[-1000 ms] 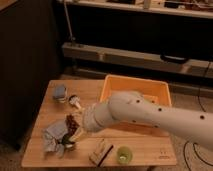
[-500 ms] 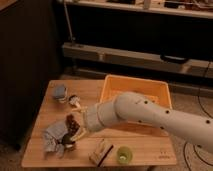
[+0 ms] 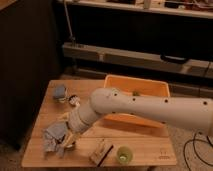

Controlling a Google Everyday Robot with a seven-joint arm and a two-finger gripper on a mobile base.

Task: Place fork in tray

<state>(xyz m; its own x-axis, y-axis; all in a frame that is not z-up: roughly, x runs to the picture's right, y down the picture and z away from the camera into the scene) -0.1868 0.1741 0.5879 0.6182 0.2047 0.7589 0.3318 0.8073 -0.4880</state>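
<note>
Orange-yellow for the tray. White with small dark dots along the arm. Pale tan at the gripper, high over the grey-blue cloth at the table's front left. Light brown wood for the table. Green for the cup.

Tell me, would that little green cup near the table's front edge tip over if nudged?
Probably easily: the green cup looks small and likely light, standing upright alone. Being round, it might roll once down. The pincer is well above the crumpled bluish cloth, away from it.
</note>
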